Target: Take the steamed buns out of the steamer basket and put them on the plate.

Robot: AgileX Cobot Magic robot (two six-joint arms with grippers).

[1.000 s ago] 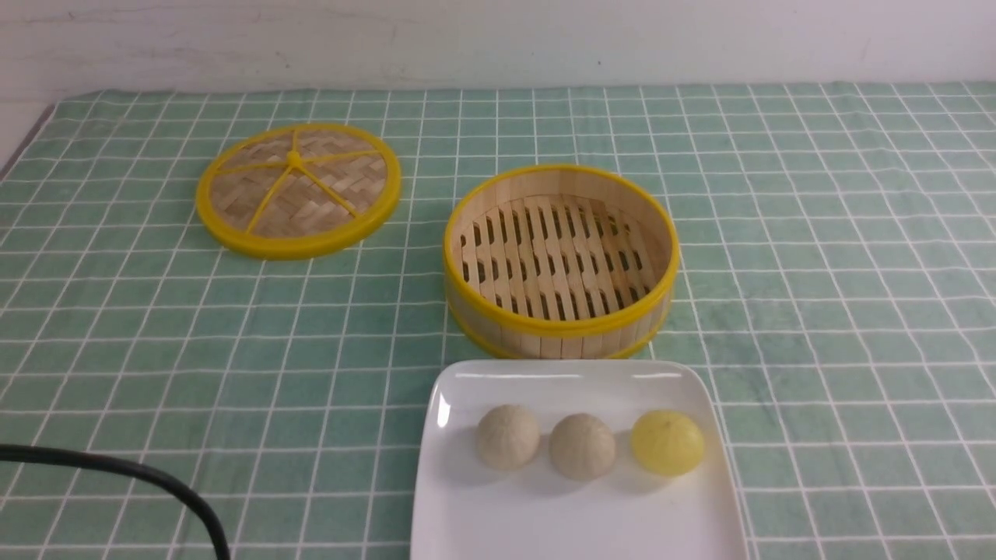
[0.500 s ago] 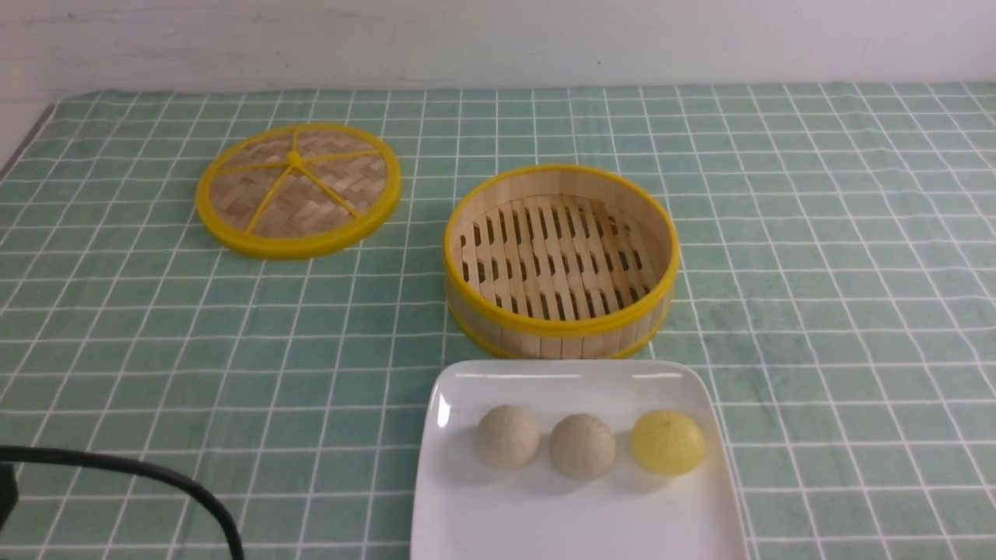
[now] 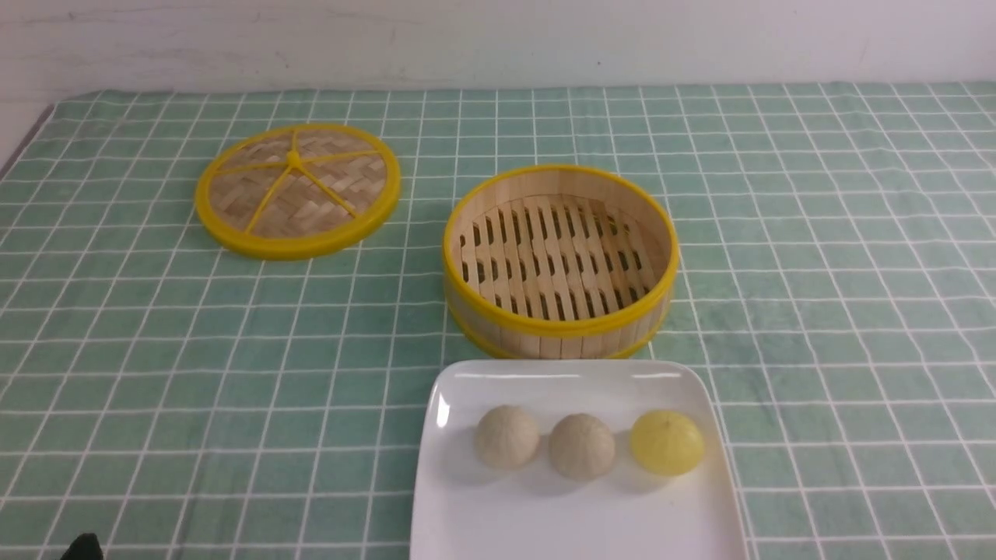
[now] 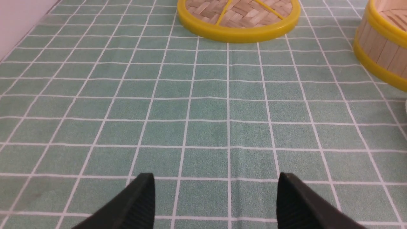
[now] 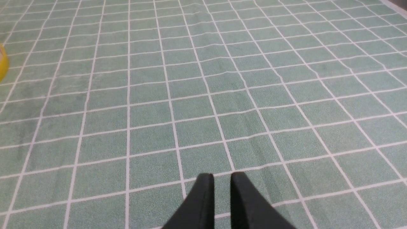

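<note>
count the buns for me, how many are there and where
3, all in a row on the white plate: a beige bun on the left, another beige bun in the middle, a yellow bun on the right. The steamer basket holds none.

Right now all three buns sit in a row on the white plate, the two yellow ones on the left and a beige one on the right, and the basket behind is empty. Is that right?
Not quite: the colours are swapped. The front view shows two beige buns on the left and one yellow bun on the right. They do sit in a row on the white plate, and the basket behind is empty.
</note>
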